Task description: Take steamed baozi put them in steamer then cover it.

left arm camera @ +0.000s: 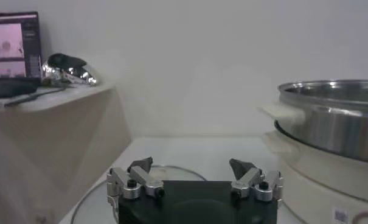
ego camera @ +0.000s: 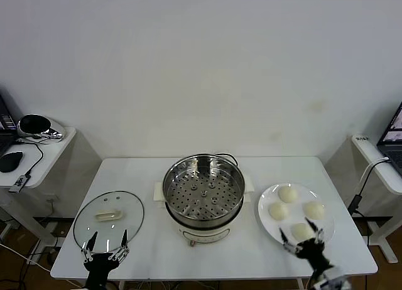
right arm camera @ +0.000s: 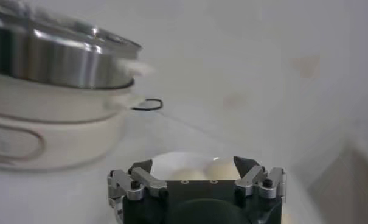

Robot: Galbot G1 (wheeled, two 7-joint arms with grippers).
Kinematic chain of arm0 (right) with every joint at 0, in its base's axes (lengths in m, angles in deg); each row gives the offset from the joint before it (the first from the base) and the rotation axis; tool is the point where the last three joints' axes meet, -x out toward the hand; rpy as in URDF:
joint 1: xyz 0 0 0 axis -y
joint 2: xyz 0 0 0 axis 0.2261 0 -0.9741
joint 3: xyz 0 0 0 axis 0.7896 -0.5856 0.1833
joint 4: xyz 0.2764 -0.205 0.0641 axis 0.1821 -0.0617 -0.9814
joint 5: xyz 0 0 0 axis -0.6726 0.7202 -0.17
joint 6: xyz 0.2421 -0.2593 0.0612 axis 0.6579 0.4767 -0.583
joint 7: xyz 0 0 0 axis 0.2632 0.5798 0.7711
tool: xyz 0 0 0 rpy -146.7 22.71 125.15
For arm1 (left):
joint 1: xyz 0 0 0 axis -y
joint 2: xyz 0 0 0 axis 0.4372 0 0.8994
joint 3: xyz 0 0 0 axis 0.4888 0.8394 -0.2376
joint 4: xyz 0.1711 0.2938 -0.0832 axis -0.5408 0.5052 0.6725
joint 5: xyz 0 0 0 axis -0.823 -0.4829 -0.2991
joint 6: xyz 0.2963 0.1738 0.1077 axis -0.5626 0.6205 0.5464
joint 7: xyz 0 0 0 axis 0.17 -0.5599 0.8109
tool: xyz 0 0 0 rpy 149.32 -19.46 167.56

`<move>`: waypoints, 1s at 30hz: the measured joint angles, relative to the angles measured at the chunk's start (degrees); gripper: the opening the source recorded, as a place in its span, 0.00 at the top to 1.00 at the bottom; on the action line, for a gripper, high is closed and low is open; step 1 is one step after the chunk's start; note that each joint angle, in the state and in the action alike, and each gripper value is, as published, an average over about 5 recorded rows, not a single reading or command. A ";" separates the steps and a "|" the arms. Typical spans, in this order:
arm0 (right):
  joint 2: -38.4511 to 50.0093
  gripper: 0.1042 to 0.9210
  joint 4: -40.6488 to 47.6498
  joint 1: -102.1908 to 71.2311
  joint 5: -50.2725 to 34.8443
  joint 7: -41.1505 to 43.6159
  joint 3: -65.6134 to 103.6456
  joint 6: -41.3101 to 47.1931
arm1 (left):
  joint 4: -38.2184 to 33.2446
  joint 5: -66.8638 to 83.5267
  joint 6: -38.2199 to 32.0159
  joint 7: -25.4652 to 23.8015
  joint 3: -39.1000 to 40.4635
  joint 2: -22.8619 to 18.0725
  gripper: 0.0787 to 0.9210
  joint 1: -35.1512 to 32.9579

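Note:
Several cream-white baozi (ego camera: 287, 194) lie on a flat white plate (ego camera: 266, 220) at the table's right. The steel steamer (ego camera: 203, 188) with its perforated tray stands open at the table's middle, on a white base; it also shows in the left wrist view (left arm camera: 333, 115) and the right wrist view (right arm camera: 56, 55). The glass cover (ego camera: 108, 218) with a cream handle lies flat at the left. My right gripper (ego camera: 302, 236) is open at the plate's near edge, just before the nearest baozi (ego camera: 301, 230); baozi (right arm camera: 223, 168) show between its fingers. My left gripper (ego camera: 107, 245) is open at the cover's near edge (left arm camera: 171, 171).
A side table (ego camera: 38, 145) with a mouse and a shiny object stands at the left. Another side table (ego camera: 377, 158) with a laptop and a cable stands at the right. A black cord (right arm camera: 148, 105) loops behind the steamer.

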 measured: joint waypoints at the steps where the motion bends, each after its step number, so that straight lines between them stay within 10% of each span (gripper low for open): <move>1: 0.86 0.12 0.40 0.82 0.66 0.73 -0.15 0.15 | -0.09 -0.01 0.03 -0.10 -0.03 0.08 0.12 0.11; 16: 20.05 0.12 16.77 34.78 11.61 24.09 -23.02 2.26 | -0.87 -1.58 -0.07 -1.52 -2.08 0.60 0.12 1.95; 30: 18.92 0.12 35.61 67.85 10.35 40.52 -57.13 1.07 | -0.81 -3.39 -0.09 -0.82 -4.90 0.14 0.12 2.08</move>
